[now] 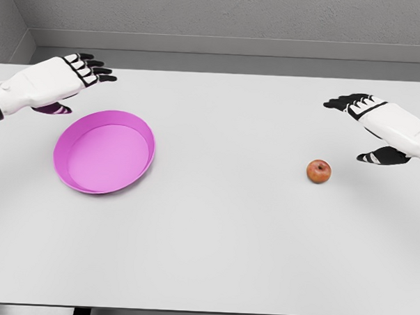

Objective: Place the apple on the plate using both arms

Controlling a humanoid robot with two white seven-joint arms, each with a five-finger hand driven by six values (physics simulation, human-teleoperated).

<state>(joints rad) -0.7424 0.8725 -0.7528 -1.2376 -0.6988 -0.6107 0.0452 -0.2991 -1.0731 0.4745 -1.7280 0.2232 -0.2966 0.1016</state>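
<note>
**Apple on table, plate unoccupied, both hands open**

Grey walls back a white table [213, 255] that fills most of the head view. On its left part lies a pink plate [70, 171], shallow and round, nothing in it. A red apple [319, 171] rests on the bare tabletop at the right, well apart from the plate. Left hand [67, 78] hovers just beyond the plate's far left rim, fingers extended and loosely spread, gripping nothing. Right hand [368, 119] hovers near the apple, up and to its right, not touching it; its dark fingers are stretched out and apart, thumb lowered, holding nothing.
</note>
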